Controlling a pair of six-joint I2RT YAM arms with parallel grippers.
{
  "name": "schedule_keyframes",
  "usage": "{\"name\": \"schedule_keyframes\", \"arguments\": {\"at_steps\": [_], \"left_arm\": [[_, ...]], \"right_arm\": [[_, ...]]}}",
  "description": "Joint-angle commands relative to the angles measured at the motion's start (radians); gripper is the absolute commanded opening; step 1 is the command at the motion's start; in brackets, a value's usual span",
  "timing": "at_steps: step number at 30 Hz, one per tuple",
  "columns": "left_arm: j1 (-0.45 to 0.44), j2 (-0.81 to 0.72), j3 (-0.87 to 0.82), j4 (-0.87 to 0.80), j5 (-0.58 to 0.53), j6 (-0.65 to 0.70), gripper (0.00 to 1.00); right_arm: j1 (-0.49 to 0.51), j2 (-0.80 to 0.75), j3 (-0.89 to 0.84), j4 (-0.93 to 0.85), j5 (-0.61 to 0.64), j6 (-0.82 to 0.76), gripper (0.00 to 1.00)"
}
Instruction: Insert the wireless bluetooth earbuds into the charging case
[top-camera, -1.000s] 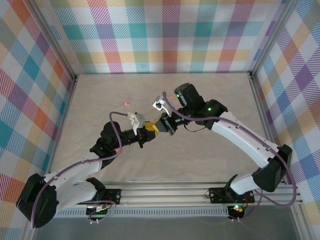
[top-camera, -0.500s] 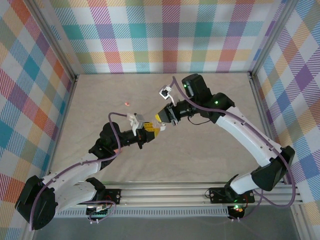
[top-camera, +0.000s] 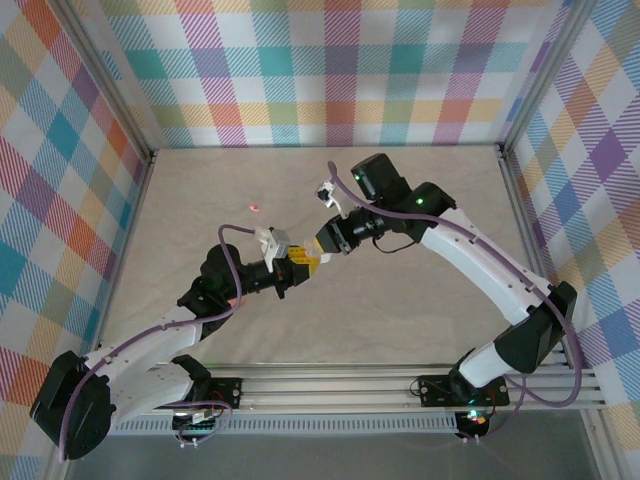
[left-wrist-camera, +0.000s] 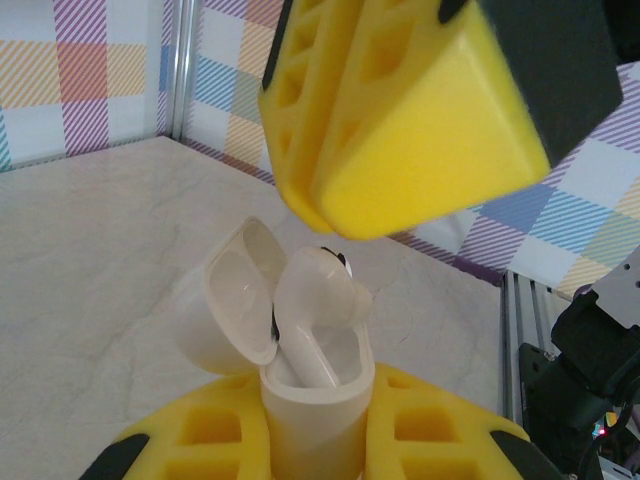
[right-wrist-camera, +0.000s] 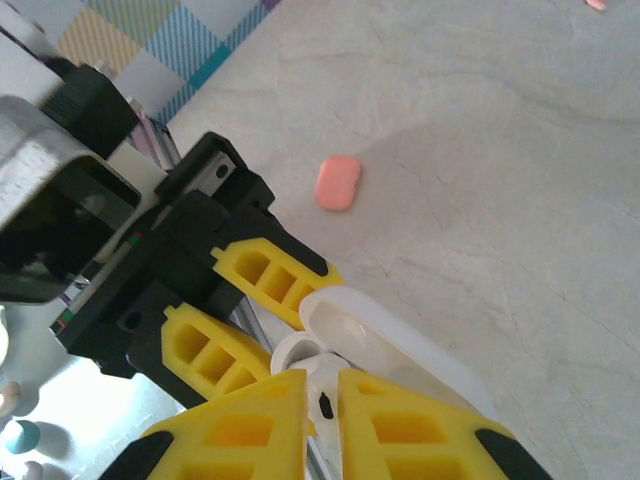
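Left wrist: my left gripper (left-wrist-camera: 315, 440) is clamped on the open white charging case (left-wrist-camera: 320, 385). A white earbud (left-wrist-camera: 318, 295) sits in the case with its head poking out, and my right gripper (left-wrist-camera: 325, 215) is just above it.

Right wrist: right jaws are a narrow slit apart over the case (can't tell if pinching). A pink case (right-wrist-camera: 337, 182) lies on the table beyond it.

Top: a pink speck (top-camera: 254, 207) lies well apart from the charging case.

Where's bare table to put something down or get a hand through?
Bare: the table strip along the back wall, and the near middle between both arms and the front rail. Far left holds just a small pink case. Crowded: centre, where left gripper and right gripper meet over the white case.
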Motion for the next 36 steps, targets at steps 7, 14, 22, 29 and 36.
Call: {"name": "schedule_keyframes", "arguments": {"at_steps": [7, 14, 22, 29, 36], "left_arm": [[0.005, 0.007, 0.022, 0.016, 0.008, 0.017, 0.00], [0.005, 0.002, 0.014, 0.020, 0.005, 0.013, 0.00], [0.005, -0.004, 0.008, 0.016, -0.001, 0.015, 0.00], [0.006, 0.001, 0.000, 0.026, 0.009, 0.024, 0.00], [0.006, 0.013, 0.028, 0.053, 0.100, 0.032, 0.00]], "right_arm": [[0.029, 0.018, 0.038, -0.034, 0.000, -0.052, 0.15], [0.037, 0.041, 0.044, -0.040, -0.011, -0.078, 0.15], [0.043, 0.052, 0.065, -0.048, -0.024, -0.097, 0.14], [-0.023, -0.034, 0.087, -0.020, 0.097, -0.050, 0.17], [-0.182, 0.083, 0.116, -0.058, -0.027, 0.033, 0.21]]}}
